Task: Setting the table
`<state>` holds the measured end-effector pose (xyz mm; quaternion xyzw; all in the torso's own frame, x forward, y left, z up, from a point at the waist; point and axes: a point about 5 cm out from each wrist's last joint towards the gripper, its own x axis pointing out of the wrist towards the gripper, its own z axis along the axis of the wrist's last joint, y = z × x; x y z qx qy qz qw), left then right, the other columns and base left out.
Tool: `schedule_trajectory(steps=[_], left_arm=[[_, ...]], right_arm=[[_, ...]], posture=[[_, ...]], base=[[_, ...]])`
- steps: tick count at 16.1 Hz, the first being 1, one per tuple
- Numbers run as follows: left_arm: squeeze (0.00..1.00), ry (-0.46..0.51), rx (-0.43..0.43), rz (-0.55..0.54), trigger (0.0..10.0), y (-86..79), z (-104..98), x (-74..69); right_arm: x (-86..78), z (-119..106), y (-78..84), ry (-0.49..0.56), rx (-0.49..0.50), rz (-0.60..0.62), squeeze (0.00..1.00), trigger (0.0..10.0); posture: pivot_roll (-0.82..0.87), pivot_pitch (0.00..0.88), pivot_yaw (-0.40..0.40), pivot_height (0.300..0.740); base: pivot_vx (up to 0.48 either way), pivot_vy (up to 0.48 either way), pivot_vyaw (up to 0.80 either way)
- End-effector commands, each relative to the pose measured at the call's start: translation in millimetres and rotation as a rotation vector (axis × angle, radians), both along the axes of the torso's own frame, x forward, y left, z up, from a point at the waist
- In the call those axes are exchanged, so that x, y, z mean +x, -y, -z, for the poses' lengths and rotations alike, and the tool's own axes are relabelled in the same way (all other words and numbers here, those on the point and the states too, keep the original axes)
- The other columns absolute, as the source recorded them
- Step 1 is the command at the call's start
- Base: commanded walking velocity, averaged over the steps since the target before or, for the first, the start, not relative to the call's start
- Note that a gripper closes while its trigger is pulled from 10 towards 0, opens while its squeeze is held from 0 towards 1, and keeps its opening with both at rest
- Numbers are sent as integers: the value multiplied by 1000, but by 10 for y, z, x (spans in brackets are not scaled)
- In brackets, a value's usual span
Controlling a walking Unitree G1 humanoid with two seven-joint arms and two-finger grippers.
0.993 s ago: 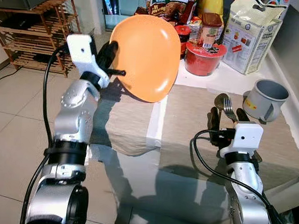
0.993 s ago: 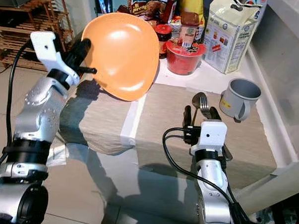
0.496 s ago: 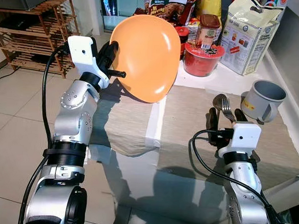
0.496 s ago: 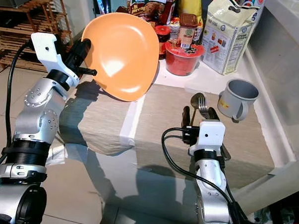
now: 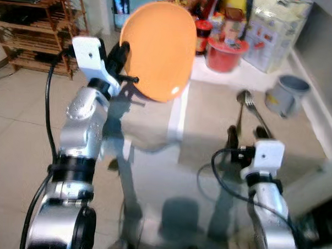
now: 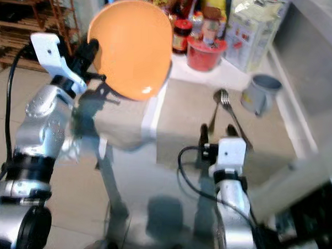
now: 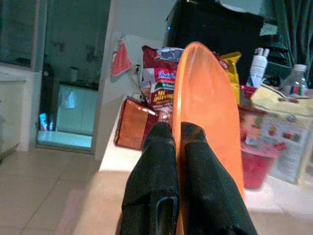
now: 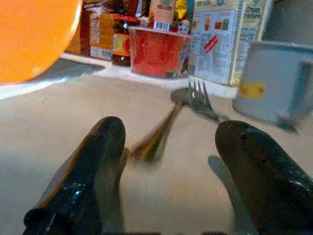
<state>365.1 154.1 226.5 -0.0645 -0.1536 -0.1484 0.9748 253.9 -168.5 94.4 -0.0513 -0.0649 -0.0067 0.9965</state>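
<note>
Our left gripper is pinching the orange plate by its rim, one finger on each face, holding it on edge above the table mat. Our right gripper is hovering with fingers spread, fork and spoon lying just ahead between them.

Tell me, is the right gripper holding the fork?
No, the right gripper is open, with the fork lying on the table ahead of its fingertips, untouched.
</note>
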Motion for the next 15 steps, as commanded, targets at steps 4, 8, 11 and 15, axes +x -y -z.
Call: schedule_trajectory(steps=[4,8,11,15], left_arm=[[0,-97,55,-7,0,-30,219,6],[0,-98,48,14,0,-10,226,4],[0,-88,64,31,0,10,222,-8],[0,-98,73,32,0,15,253,-10]], right_arm=[[32,-25,11,2,-2,-1,0,10000],[35,-28,6,5,2,-1,0,10000],[41,-23,10,3,2,1,0,10000],[46,-15,15,2,2,4,0,10000]], posture=[[8,0,0,740],[8,0,1,740],[10,0,1,740],[10,0,1,740]], base=[[-322,0,0],[-127,0,0],[0,0,0],[0,0,0]])
